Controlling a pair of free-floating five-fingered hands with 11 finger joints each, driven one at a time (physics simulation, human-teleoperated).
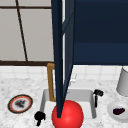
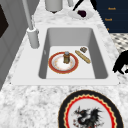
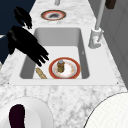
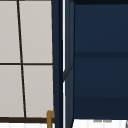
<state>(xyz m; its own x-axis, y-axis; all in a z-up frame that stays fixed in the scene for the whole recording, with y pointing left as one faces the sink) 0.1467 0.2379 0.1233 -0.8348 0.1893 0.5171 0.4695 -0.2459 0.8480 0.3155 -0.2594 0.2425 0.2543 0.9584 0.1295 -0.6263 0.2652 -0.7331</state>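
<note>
Right side view: right hand (image 3: 23,43) hangs over sink (image 3: 85,53), fingers straight.

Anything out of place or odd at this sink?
Yes. A big red ball covers the front of the sink in the front view, but not in the side views. A small jar stands upright on the red-rimmed plate inside the basin.

L hand (image 1: 39,117): low in front view, fingers curled in, holding nothing. R hand (image 1: 98,93): higher up, w/ fingers pointing down, straight-ish, relaxed; right side view shows it large, fingers spread, angled downward (image 3: 27,46). Hands well apart.
</note>
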